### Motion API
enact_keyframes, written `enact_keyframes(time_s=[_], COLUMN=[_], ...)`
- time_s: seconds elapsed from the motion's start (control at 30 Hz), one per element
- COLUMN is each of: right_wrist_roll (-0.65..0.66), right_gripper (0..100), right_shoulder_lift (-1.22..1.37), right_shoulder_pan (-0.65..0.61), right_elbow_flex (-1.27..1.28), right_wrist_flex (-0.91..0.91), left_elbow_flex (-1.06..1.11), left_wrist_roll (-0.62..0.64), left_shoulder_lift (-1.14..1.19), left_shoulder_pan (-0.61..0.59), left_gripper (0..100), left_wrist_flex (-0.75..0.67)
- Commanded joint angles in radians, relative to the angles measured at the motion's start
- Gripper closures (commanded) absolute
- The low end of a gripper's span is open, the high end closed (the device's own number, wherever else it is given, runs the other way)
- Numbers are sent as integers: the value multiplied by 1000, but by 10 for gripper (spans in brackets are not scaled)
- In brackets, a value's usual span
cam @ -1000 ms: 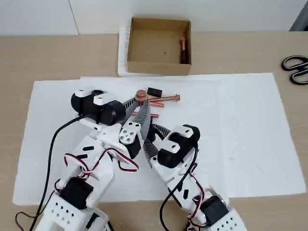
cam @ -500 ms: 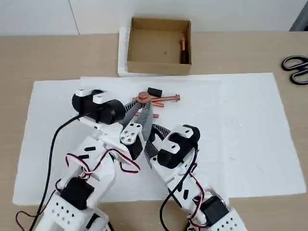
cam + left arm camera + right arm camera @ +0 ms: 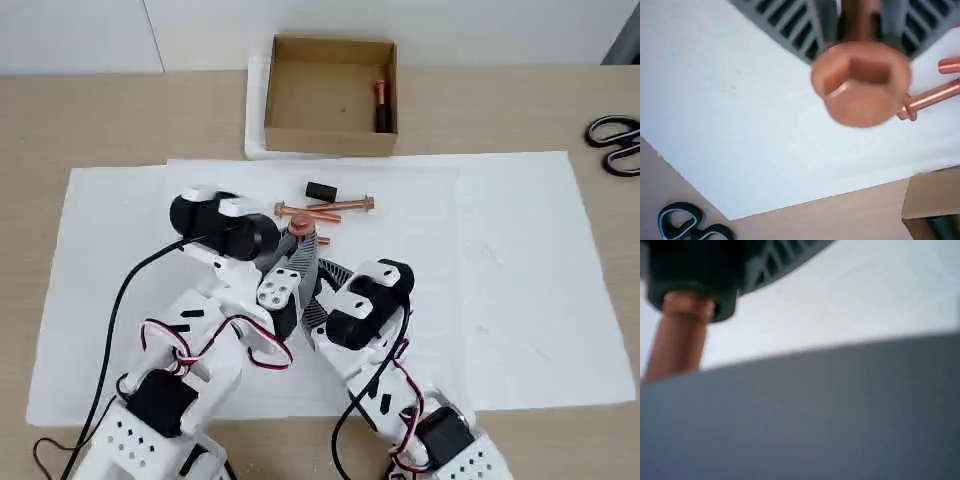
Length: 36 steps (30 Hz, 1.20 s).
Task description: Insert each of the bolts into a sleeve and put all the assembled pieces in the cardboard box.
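A copper-coloured bolt (image 3: pixel 860 82) is pictured against the dark grey, rib-patterned fingers (image 3: pixel 785 22) of the left gripper (image 3: pixel 860 20). A black sleeve (image 3: pixel 690 285) is seen capping a copper shank. The left arm (image 3: pixel 205 320) and right arm (image 3: pixel 385 375) are finished in white, with black motors and red, white and black wires (image 3: pixel 200 345). Three loose bolts (image 3: pixel 340 205) in copper and a loose sleeve (image 3: pixel 320 191) in black are set off by a plain white paper sheet (image 3: pixel 500 280). The table (image 3: pixel 100 120) is coloured pale tan. The cardboard box (image 3: pixel 330 142) is plain brown, and the assembled piece (image 3: pixel 382 105) within it is copper and black. Black-handled scissors (image 3: pixel 612 140) are also pictured.
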Motion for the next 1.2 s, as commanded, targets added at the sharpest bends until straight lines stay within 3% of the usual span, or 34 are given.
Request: enact_keyframes(time_s=[0.0,0.67,0.9,1.17], right_wrist_roll=[-11,-11,-11,-11], right_gripper=[995,995,995,995], right_shoulder_lift=[-12,-13,-13,-13], right_shoulder_pan=[1,1,1,2], right_elbow_flex=[8,8,8,8], right_wrist_flex=[-22,-22,-22,-22], left_elbow_flex=[-48,-50,-58,-177], left_wrist_roll=[-28,-38,-38,-38], left_shoulder_lift=[-5,-5,-6,-6], left_shoulder_pan=[-5,-2,-3,-9], left_gripper=[995,994,883,881], left_wrist_flex=[28,150,212,313])
